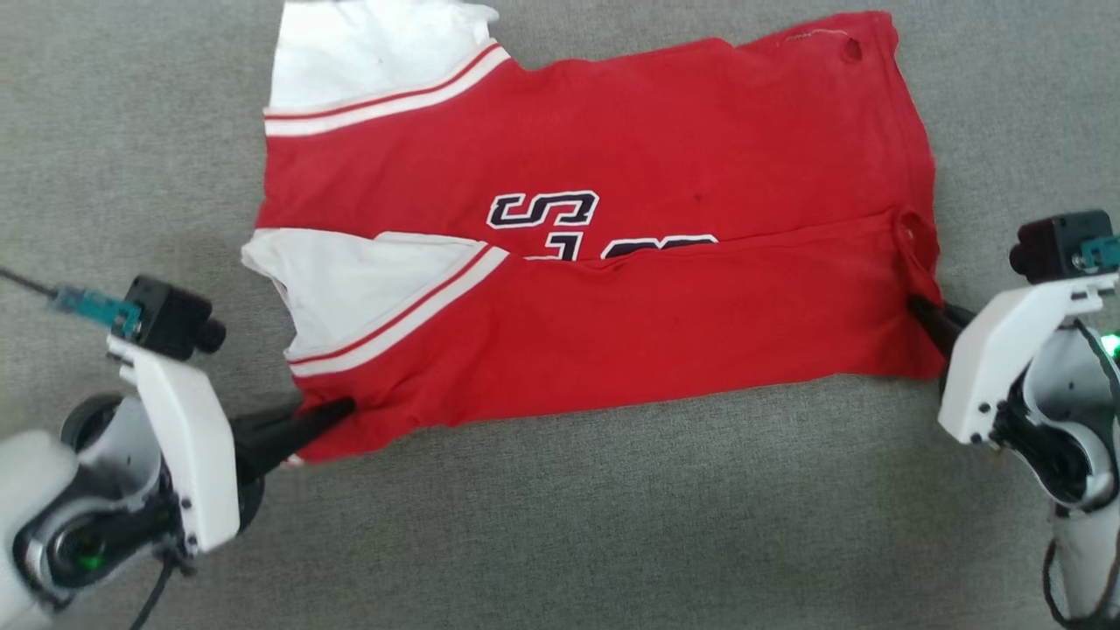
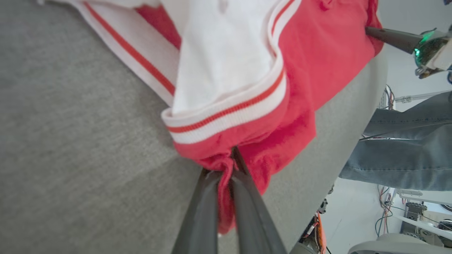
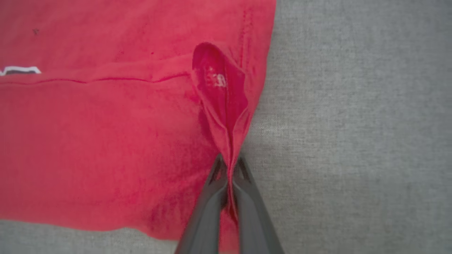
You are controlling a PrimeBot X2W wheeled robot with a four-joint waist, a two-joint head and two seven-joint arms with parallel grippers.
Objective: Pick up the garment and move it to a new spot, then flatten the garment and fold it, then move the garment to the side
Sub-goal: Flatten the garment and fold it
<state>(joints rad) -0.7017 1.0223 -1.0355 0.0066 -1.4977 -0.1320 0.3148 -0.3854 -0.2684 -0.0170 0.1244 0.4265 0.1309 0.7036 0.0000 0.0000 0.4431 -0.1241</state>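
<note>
- Garment (image 1: 612,157): a red jersey lying flat on the grey-covered counter (image 1: 560,542), with the collar end to the robot's left and the hem to its right. The near long side is turned up over the middle, so the black print is half covered and one white sleeve (image 1: 367,289) lies on top of the red.
- Left gripper (image 1: 337,409): closed on the near left corner, just below that sleeve's striped trim. The left wrist view shows red cloth bunched tight between the two dark fingers.
- Right gripper (image 1: 919,308): closed on the hem end close to the near corner, with a pleat of red cloth drawn up into a peak between its fingers (the right wrist view makes this plain).
- Why both ends: as I read it, holding the two ends of one long edge lets the cloth travel as a taut line, so the folded garment can be pulled nearer and straightened.
- Stage, as I judge it: the garment is flattened, the first lengthwise fold is laid, and the garment is being pulled nearer and straightened.
- Risk: both pinches are thin and near the cloth's edge, so a corner could slip if the arms pull apart too hard.
- Person's leg in jeans (image 2: 406,151): beyond the counter's edge, well apart from the garment.
</note>
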